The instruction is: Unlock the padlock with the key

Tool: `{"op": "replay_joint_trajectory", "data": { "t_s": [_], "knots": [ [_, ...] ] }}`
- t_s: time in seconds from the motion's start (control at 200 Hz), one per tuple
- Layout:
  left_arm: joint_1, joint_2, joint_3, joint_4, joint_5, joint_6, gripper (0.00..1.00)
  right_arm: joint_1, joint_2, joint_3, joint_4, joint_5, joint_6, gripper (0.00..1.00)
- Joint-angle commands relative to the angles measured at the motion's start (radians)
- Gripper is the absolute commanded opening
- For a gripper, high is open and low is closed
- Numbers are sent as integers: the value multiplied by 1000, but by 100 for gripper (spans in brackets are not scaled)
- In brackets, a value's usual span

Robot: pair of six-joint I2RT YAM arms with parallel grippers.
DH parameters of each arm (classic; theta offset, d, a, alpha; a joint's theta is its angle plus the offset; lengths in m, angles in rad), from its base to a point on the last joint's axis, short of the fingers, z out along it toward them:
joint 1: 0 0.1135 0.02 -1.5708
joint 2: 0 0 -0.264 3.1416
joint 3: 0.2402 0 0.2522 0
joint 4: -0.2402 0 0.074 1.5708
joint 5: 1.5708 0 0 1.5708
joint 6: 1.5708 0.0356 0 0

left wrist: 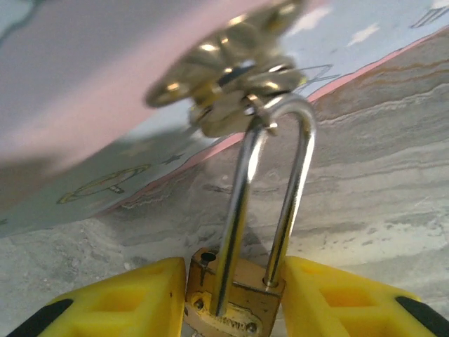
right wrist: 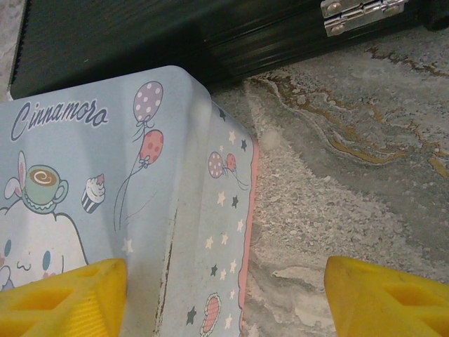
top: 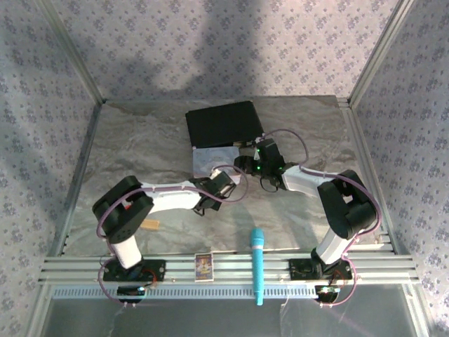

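Surroundings: walls of pale purple flowered cloth [top: 210, 49] rise on three sides of a grey, marbled table [top: 140, 147], with metal rails [top: 231, 270] along its near edge.
Black case: a closed black case [top: 223, 123] lies at the far middle of the table; in the right wrist view a silvery hinge or clasp [right wrist: 361, 10] shows on its side.
Tin: a pastel cartoon tin [right wrist: 105, 182] sits just in front of the case; balloons, stars and a white long-eared figure are printed on its lid.
Padlock: the padlock [left wrist: 237, 295] hangs from a brass hasp [left wrist: 231, 70] on the tin's edge, its silver shackle [left wrist: 298, 175] threaded through the hasp ring. One shackle leg enters the top of the brass body; the other runs down across the front, beside a dark open hole in the top.
Left gripper: the left gripper [left wrist: 235, 319] is closing on the padlock's body, with a yellow finger [left wrist: 133, 298] at each side.
Right gripper: the right gripper [right wrist: 224, 302] is spread wide, with the tin's corner and bare table showing between its yellow fingers [right wrist: 63, 298].
Arms: seen from above, both arms reach inward towards the tin's near right corner, the two wrists close together.
Other things: a turquoise microphone-like stick [top: 257, 265] lies across the rails between the arm bases; a small tan block [top: 152, 225] rests near the left arm's base; a little picture card [top: 203, 265] sits on the rails left of the stick.
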Motion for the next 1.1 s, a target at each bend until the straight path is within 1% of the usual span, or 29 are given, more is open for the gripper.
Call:
{"op": "replay_joint_trajectory", "data": {
  "t_s": [0.0, 0.065, 0.175, 0.305, 0.39, 0.47, 0.545, 0.615, 0.715, 0.77, 0.845, 0.915, 0.96, 1.094],
  "knots": [
    [-33, 52, 60, -53, -87, -4, 38, -25, 46, -56, -172, 73, -4, 74],
    [-48, 83, 90, -92, -110, -34, 34, -27, 48, -53, -171, 69, -3, 74],
    [-65, 131, 132, -152, -126, -86, 32, -27, 49, -53, -172, 66, -2, 74],
    [-64, 159, 135, -135, -79, -109, 30, -29, 54, -53, -168, 63, -1, 73],
    [-63, 142, 134, -127, -41, -111, 30, -30, 54, -55, -168, 59, 0, 73],
    [-56, 97, 112, -99, 39, -110, 30, -29, 51, -59, -166, 59, 0, 73],
    [-42, 43, 83, -62, 137, -111, 29, -32, 49, -61, -168, 59, 0, 73],
    [-11, -12, 33, 5, 269, -129, 25, -32, 49, -59, -167, 59, 0, 73],
    [42, -51, -46, 137, 472, -177, 22, -34, 55, -63, -162, 58, 2, 73],
    [59, -56, -75, 188, 533, -201, 20, -35, 59, -65, -157, 54, 6, 73],
    [75, -56, -107, 255, 606, -221, 20, -34, 63, -69, -151, 49, 9, 73],
    [74, -47, -104, 261, 624, -218, 22, -34, 65, -71, -148, 47, 10, 73],
    [69, -36, -89, 234, 617, -216, 22, -35, 64, -71, -150, 47, 10, 73],
    [65, -23, -84, 198, 566, -215, 35, -36, 60, -72, -151, 47, 10, 73]
  ]
}}
